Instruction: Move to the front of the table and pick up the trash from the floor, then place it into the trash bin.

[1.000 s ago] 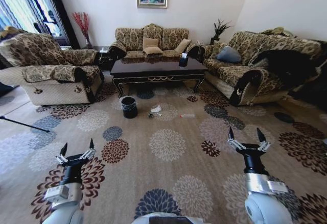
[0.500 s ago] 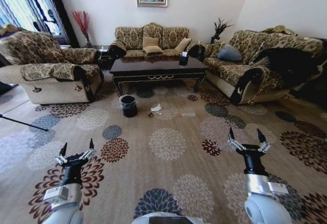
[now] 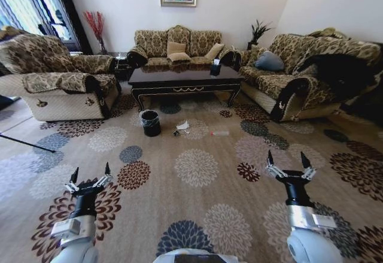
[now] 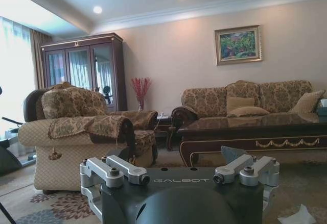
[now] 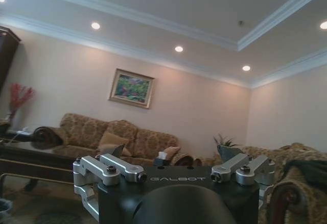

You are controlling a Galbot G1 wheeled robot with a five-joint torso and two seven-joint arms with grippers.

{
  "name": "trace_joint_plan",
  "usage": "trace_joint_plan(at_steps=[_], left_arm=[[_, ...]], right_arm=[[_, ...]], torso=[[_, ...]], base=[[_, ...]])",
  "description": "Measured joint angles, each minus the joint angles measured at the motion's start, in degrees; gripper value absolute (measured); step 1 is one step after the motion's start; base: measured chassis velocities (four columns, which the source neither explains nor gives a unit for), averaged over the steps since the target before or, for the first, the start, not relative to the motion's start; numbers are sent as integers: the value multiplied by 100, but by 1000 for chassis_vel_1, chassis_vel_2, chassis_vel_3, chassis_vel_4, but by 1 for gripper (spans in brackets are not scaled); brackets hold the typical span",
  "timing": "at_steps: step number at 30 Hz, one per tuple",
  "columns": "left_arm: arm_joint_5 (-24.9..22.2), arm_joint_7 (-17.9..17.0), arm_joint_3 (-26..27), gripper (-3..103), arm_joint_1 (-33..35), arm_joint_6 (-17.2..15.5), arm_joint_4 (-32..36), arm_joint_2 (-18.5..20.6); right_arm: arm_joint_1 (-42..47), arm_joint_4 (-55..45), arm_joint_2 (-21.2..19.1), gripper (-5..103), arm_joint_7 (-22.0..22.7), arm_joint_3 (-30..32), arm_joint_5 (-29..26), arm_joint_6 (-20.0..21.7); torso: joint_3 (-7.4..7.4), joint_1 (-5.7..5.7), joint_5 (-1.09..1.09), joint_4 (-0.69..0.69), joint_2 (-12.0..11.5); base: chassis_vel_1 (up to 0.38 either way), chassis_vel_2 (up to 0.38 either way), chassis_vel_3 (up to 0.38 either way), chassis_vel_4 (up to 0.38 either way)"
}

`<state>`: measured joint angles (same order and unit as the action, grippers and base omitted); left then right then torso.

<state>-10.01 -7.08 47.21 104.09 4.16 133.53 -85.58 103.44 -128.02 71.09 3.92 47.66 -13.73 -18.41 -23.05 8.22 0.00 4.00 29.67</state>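
The dark glossy table [image 3: 187,88] stands ahead between the sofas, and it also lies across the left wrist view [image 4: 255,127]. On the carpet in front of it stands the small black trash bin [image 3: 150,123]. The trash lies just right of the bin: a crumpled white napkin [image 3: 182,126], a small dark bit [image 3: 176,133] and a thin stick [image 3: 219,133]. A white scrap [image 4: 296,216] lies on the floor in the left wrist view. My left gripper [image 3: 91,171] and right gripper [image 3: 287,157] are held low and near me, far short of the trash. Both are open and hold nothing.
An armchair [image 3: 60,89] flanks the table on the left, a long sofa [image 3: 299,77] on the right, and another sofa [image 3: 176,47] behind it. A dark tissue box [image 3: 214,69] sits on the table. A thin black rod [image 3: 27,144] lies at the far left.
The whole head view has shifted slightly, so the camera has moved relative to the table. Both arms keep the same pose with their grippers open.
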Motion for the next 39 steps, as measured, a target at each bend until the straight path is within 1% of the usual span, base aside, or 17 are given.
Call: trace_joint_plan(at_steps=[2, 3, 4, 5, 6, 7, 8, 10, 14, 18, 21, 23, 27, 33, 36, 38, 39], left_arm=[[14, 2, -8, 100, -14, 0, -22, -2], [14, 2, -8, 100, -14, 0, -22, -2], [16, 4, -10, 100, -19, 0, -29, -4], [17, 4, -11, 100, -22, 0, -34, -4], [17, 5, -11, 100, -32, 0, -46, -4], [17, 6, -10, 100, -38, 0, -51, -4], [17, 6, -10, 100, -38, 0, -51, -4], [10, 6, 0, 100, -47, 2, -66, 0], [-7, 6, 9, 100, -61, 8, -88, 6], [-9, 7, 6, 100, -68, 11, -102, 6], [-8, 10, 0, 100, -70, 14, -105, 13], [-7, 10, -1, 100, -70, 14, -106, 15], [2, 10, -4, 100, -46, 14, -93, 21], [2, 10, 0, 100, -18, 14, -54, 34], [2, 10, 2, 100, 5, 14, -13, 37], [1, 10, 2, 100, 13, 14, -3, 38], [-14, 10, 2, 100, 34, 5, 31, 37]], right_arm=[[57, -50, -76, 100, -87, -53, -127, 285], [57, -50, -76, 100, -87, -53, -127, 285], [93, -81, -98, 100, -108, -66, -148, 462], [112, -94, -107, 100, -126, -69, -144, 550], [156, -103, -130, 100, -271, -72, -40, 730], [162, -97, -138, 100, -378, -72, 25, 741], [162, -97, -138, 100, -378, -72, 25, 741], [172, -63, -166, 100, -670, -85, 138, 706], [210, -96, -182, 100, -736, -143, 147, 780], [217, -99, -181, 100, -716, -165, 157, 793], [241, -97, -152, 100, -593, -190, 187, 779], [246, -96, -145, 100, -571, -192, 201, 767], [277, -94, -117, 100, -452, -201, 278, 700], [294, -98, -84, 100, -365, -216, 319, 687], [303, -103, -58, 100, -147, -267, 373, 689], [304, -104, -55, 100, -108, -270, 376, 697], [306, -105, -53, 100, -59, -271, 377, 702]], torso=[[50, -22, 1, 0, -71], [50, -22, 1, 0, -71], [66, -30, 0, 0, -96], [78, -35, 0, 0, -113], [107, -52, 0, 1, -159], [120, -61, 0, 1, -180], [120, -61, 0, 1, -180], [160, -85, 1, 0, -244], [216, -122, 0, 0, -338], [258, -154, 0, 0, -410], [320, -191, 0, 0, -511], [331, -195, 0, 0, -524], [420, -228, 0, 0, -647], [490, -268, 0, 0, -755], [550, -300, 0, 0, -847], [565, -307, 0, 0, -869], [595, -320, 0, 0, -914]], base=[[0, 0, 0, 0], [0, 0, 0, 0], [0, 0, 0, 0], [0, 0, 0, 0], [0, 0, 0, 0], [0, 0, 0, 0], [0, 0, 0, 0], [0, 0, 0, 0], [0, 0, 0, 0], [0, 0, 0, 0], [0, 0, 0, 0], [0, 0, 0, 0], [0, 0, 0, 0], [0, 0, 0, 0], [0, 0, 0, 0], [0, 0, 0, 0], [0, 0, 0, 0]])
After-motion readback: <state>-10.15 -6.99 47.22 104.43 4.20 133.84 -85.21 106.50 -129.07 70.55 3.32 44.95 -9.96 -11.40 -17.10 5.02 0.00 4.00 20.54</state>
